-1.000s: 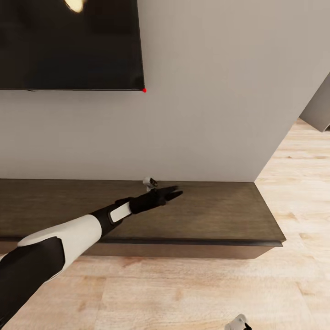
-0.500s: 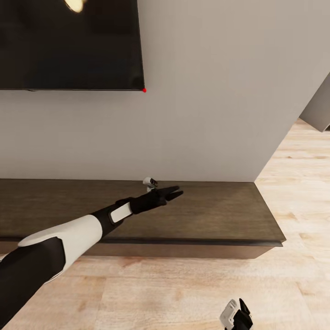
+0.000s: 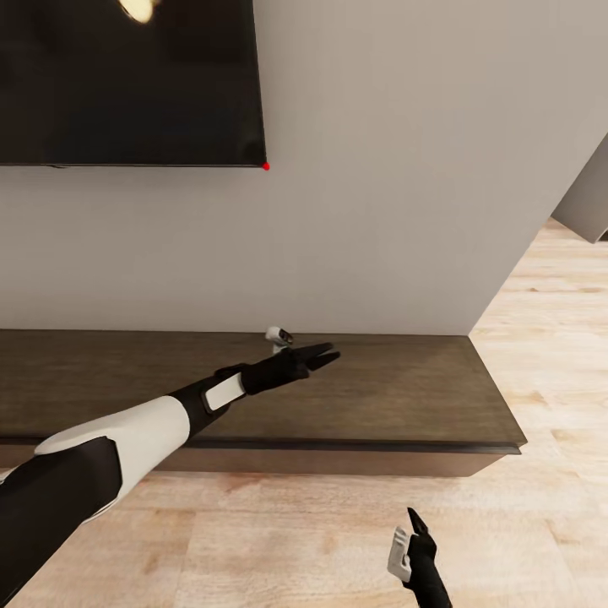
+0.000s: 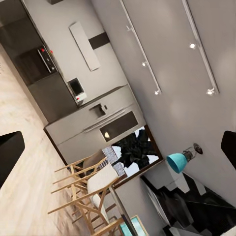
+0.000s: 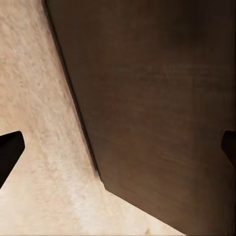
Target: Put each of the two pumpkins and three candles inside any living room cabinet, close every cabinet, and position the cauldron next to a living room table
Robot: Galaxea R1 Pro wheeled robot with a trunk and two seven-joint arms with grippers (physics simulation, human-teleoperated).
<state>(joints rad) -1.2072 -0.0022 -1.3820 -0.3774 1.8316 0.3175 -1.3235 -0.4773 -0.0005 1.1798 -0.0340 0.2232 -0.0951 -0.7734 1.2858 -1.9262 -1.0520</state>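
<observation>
One cabinet stands against the wall, a single long low dark-brown unit, and no pumpkins, candles or cauldron rest on its top. One dark screen hangs above the cabinet, with one small red light at its lower corner. Two grippers count in the head view: the left gripper over the cabinet top and the right gripper over the floor in front of the cabinet. The left wrist view looks far from the cabinet: one teal lamp, at least two wooden stools, and five ceiling spotlights.
</observation>
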